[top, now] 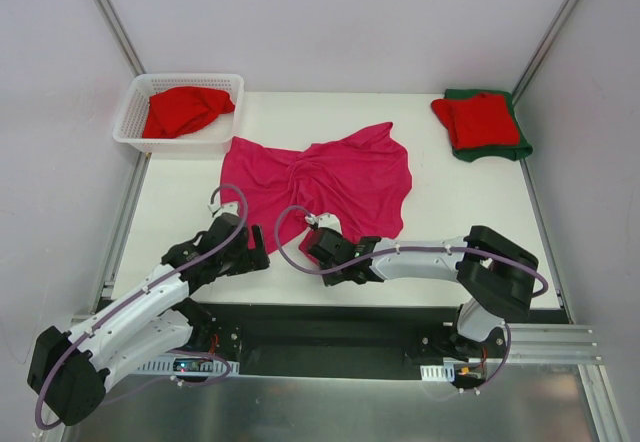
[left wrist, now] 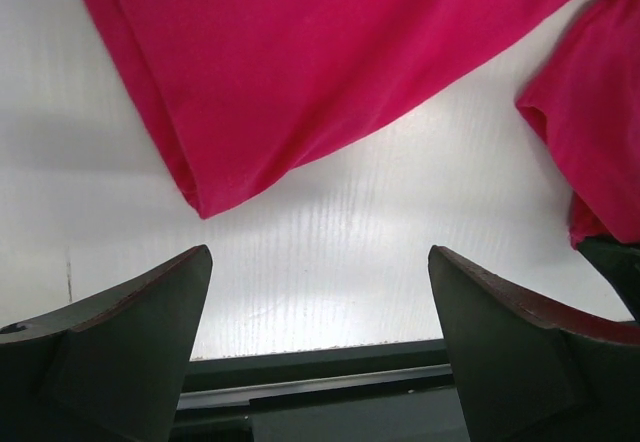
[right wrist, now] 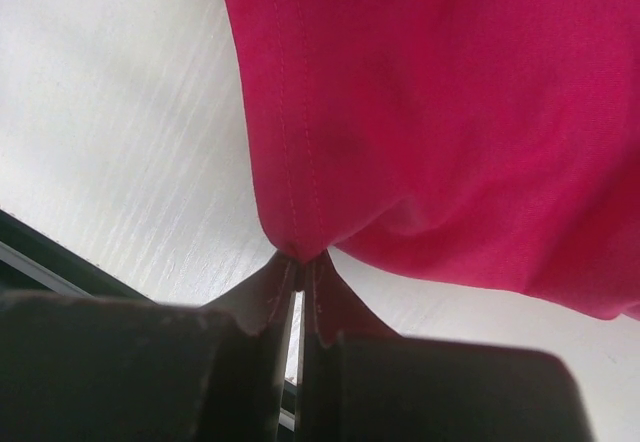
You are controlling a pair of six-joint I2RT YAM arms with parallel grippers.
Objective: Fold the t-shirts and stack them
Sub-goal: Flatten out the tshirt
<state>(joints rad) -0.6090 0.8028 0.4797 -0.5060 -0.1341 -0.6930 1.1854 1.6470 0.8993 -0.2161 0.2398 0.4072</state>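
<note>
A magenta-pink t-shirt (top: 325, 182) lies crumpled and twisted in the middle of the white table. My right gripper (top: 322, 240) is shut on its near hem corner (right wrist: 297, 247), seen pinched between the fingertips in the right wrist view. My left gripper (top: 248, 245) is open and empty just short of the shirt's near left corner (left wrist: 210, 197). A red t-shirt (top: 185, 109) lies bunched in the white basket (top: 135, 137) at the back left. A folded red t-shirt (top: 480, 117) lies on a folded dark green t-shirt (top: 500, 150) at the back right.
The table's near edge and a dark rail (left wrist: 320, 387) run just below my left fingers. Frame posts (top: 110, 12) stand at the back corners. The arm bases (top: 460, 337) sit at the near edge.
</note>
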